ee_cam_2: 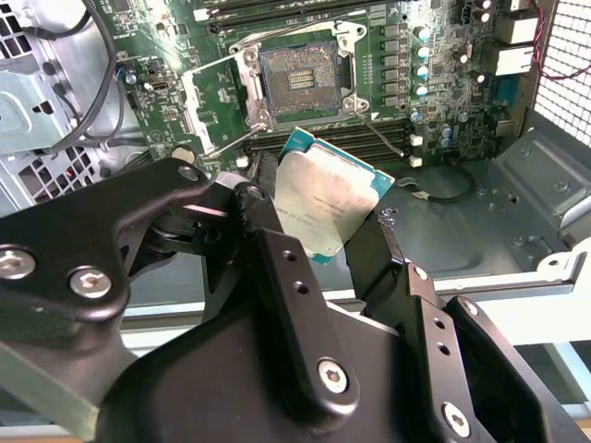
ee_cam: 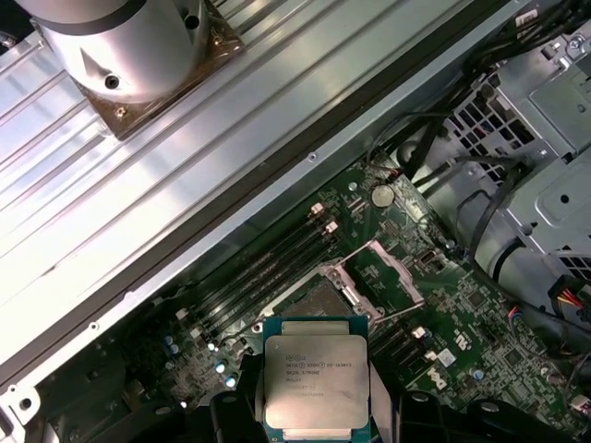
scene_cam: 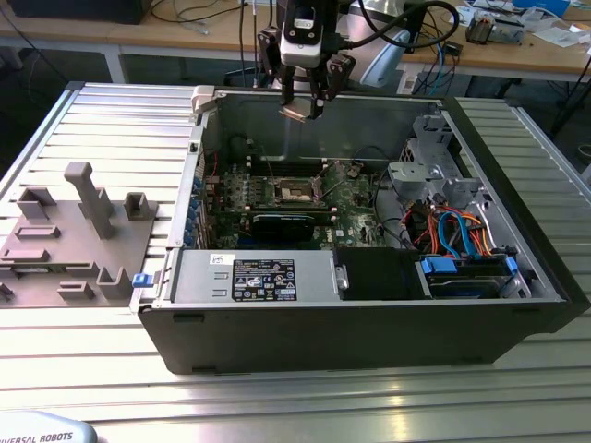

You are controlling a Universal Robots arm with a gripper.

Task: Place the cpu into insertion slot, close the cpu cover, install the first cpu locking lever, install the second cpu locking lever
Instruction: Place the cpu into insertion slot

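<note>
My gripper hangs over the back wall of the open computer case, shut on the cpu by its edges. In both wrist views the cpu shows its silvery face with a teal rim, held between the black fingers, well above the green board. The insertion slot lies bare, a dark square with a metal rim. Its cpu cover is swung open beside it. Thin wire levers stand free next to the socket.
A silver-grey labelled box sits at the case front. A metal drive cage and coloured cables are at the exterior view's right. Long black card slots run beside the socket. A grey fixture plate lies outside the case.
</note>
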